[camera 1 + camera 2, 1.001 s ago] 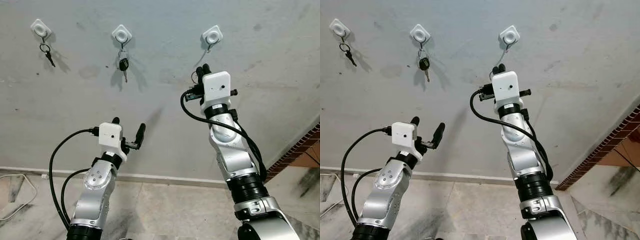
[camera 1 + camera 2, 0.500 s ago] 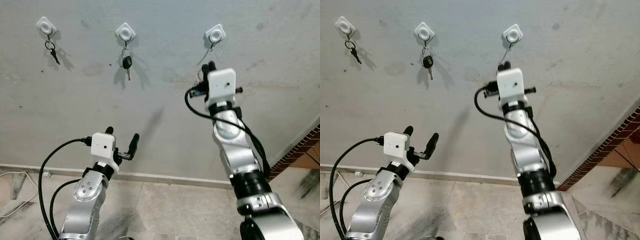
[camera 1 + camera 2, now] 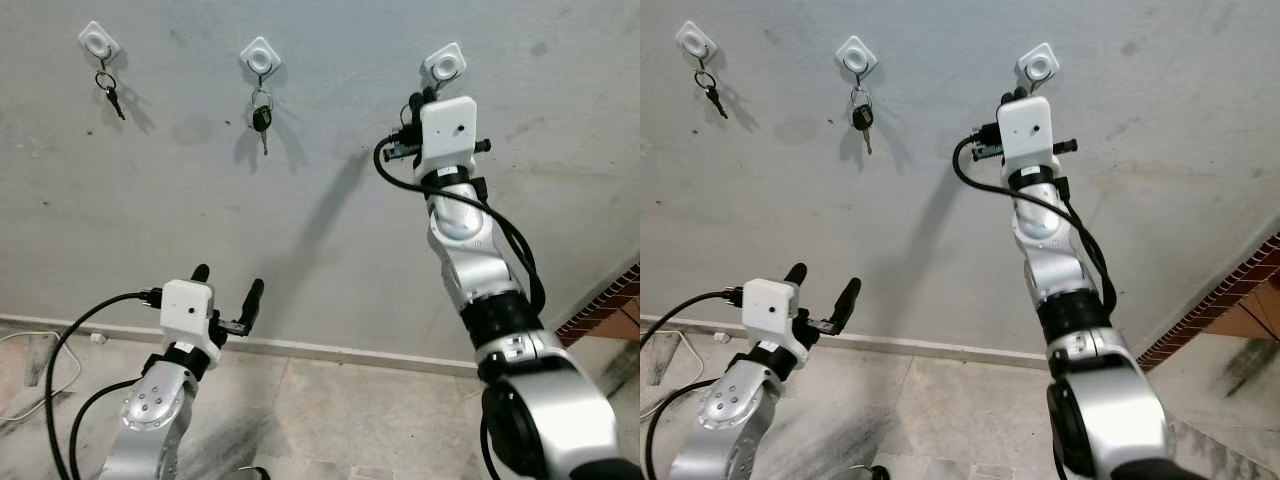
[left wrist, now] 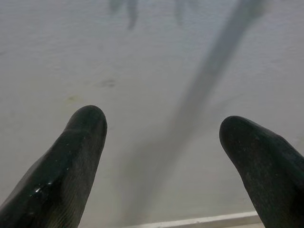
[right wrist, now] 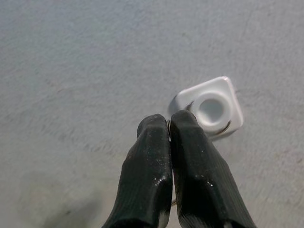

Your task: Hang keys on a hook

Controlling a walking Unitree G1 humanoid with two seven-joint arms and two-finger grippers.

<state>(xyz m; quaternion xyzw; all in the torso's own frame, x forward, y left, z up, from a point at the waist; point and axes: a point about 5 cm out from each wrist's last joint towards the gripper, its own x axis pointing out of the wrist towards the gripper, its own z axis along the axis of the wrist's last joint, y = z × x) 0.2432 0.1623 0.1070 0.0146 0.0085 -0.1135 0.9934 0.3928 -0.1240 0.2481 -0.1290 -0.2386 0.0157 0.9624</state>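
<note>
Nearest to us, low on the left, our left gripper (image 3: 228,288) hovers above the tiled floor (image 3: 370,410) with its two black fingers (image 4: 71,161) spread wide and nothing between them, pointed toward the grey wall (image 3: 320,200). A pale cable (image 3: 30,365) lies on the floor at the far left, and a strip of brick edging (image 3: 605,300) runs down at the far right. A white skirting (image 3: 330,350) marks where floor meets wall.

Farther off and higher on the right, our right arm reaches up to the wall. Our right gripper (image 5: 168,124) has its fingers pressed together, and a thin glint of metal shows in the slit between the tips; we cannot tell what it is, and a thin wire ring (image 5: 223,128) curves along the hook's edge beside them. The fingertips sit just beside the right hook (image 5: 211,107), touching or nearly touching its lower edge.

We count three white hooks on the wall. The left hook (image 3: 97,41) carries one small dark key (image 3: 112,95), the middle hook (image 3: 260,55) one black-headed key (image 3: 262,118). The arm's long shadow (image 3: 320,220) slants across the wall between our grippers.
</note>
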